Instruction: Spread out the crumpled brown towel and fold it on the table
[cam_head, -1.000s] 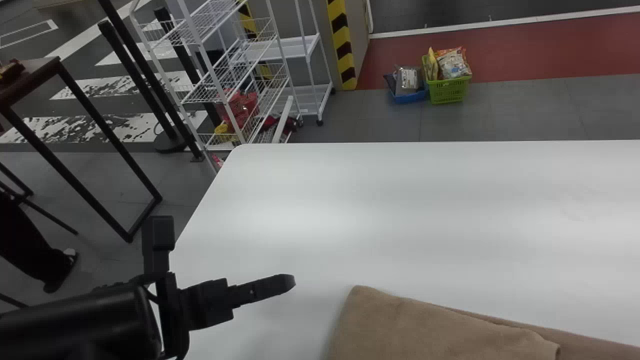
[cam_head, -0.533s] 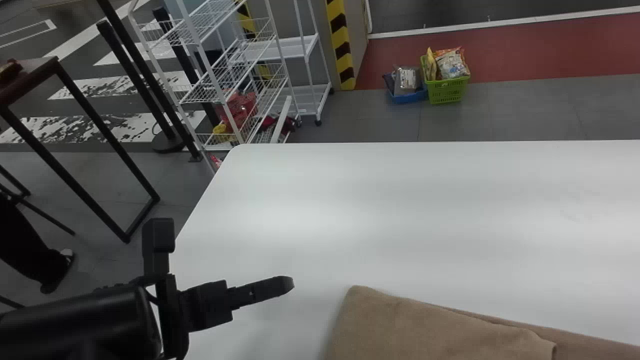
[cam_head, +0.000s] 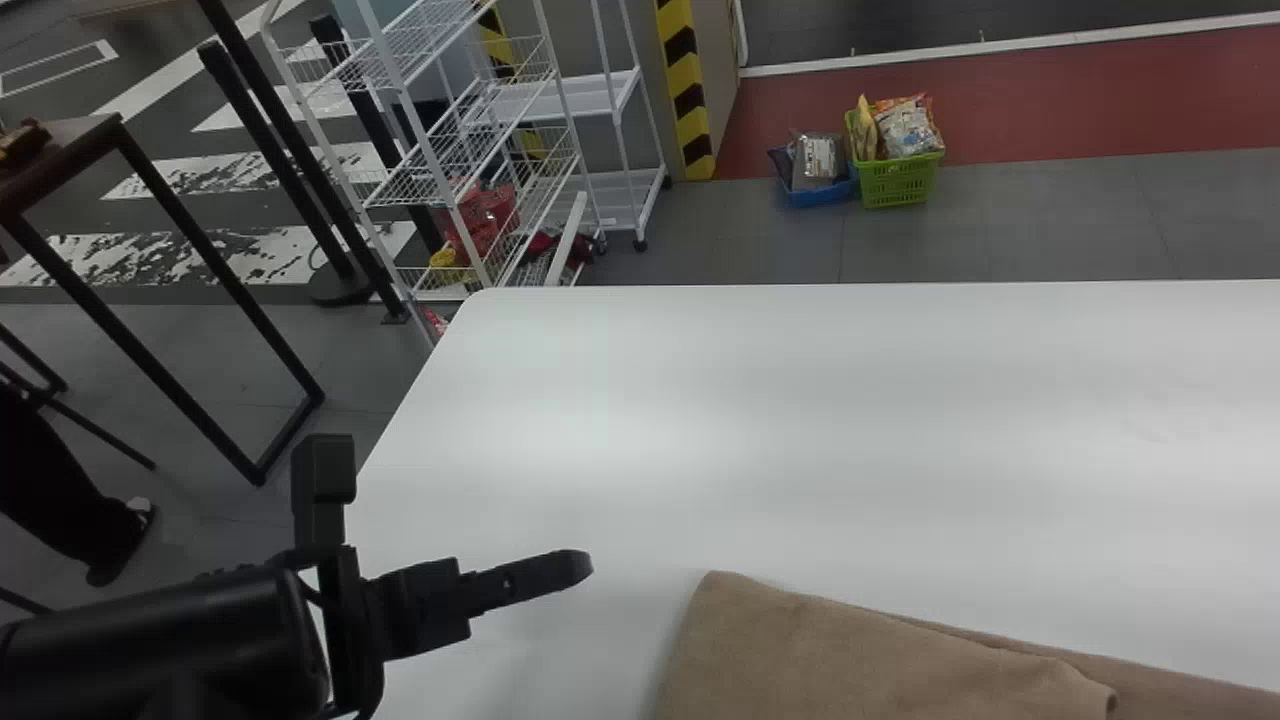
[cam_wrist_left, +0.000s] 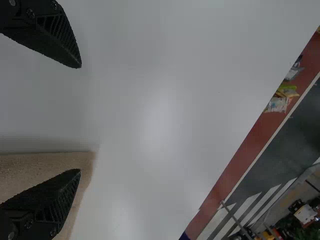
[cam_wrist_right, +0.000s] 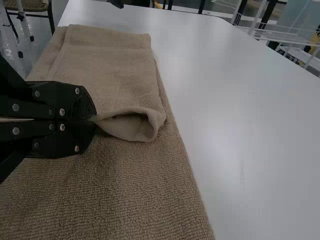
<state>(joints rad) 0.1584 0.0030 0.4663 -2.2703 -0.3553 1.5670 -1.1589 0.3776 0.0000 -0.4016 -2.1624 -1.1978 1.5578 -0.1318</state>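
– What can be seen in the containers?
– On the floor beyond the table (cam_head: 800, 400), a green basket (cam_head: 895, 184) is filled with bright snack packets (cam_head: 905, 125). Just to its left, a blue basket (cam_head: 820, 196) is placed, and a grey packet (cam_head: 817, 160) is held in it.
– And at the far left?
– A white wire rack (cam_head: 428, 160) is stood there. On a low shelf, a red bag (cam_head: 485, 215) and a small yellow item (cam_head: 445, 260) are kept; what they are exactly cannot be told.
– How is the left gripper (cam_head: 575, 567) set?
– Its fingers are parted wide. It is seen over the near left part of the table, left of the towel and apart from it in the head view.
– And the right gripper (cam_wrist_right: 93, 120)?
– Its fingers are closed, and the edge of the towel's upper layer is pinched between their tips. Beside them, the cloth is bent up into a small open loop.
– So where is the brown towel (cam_head: 850, 650) to be found?
– On the table, at the near side, from the middle toward the right. One layer is laid over another, with the lower layer exposed along the far edge; by the right gripper, a broad stretch of ribbed cloth is left uncovered.
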